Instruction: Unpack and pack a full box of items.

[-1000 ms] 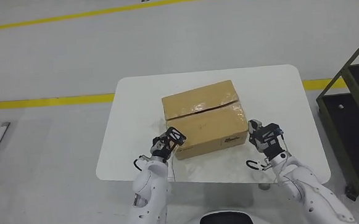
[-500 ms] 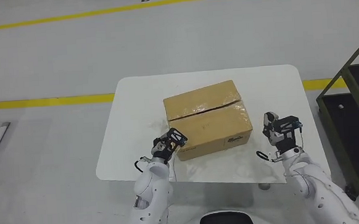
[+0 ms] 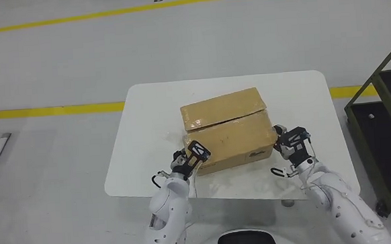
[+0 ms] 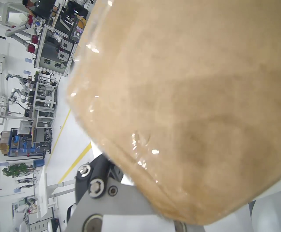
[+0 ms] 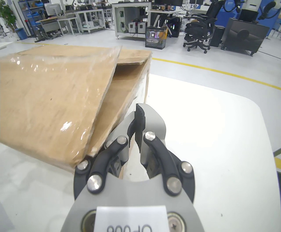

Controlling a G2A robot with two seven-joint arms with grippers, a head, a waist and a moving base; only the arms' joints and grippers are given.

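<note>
White table [image 3: 148,125] | left gripper [image 3: 196,151] against the near-left corner of the box, grip cannot be told | cardboard box [image 3: 226,127] mid-table, top flaps slightly ajar | right gripper [image 5: 137,116] just beside the near-right corner, jaws together, holding nothing

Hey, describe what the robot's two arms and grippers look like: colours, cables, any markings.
The left arm and right arm have smooth white rounded shells, each with a thin black cable loop at the wrist. The left gripper and right gripper are grey metal with black linkage bars and silver screw heads. The right one has black serrated pads and a white printed label on its base.
</note>
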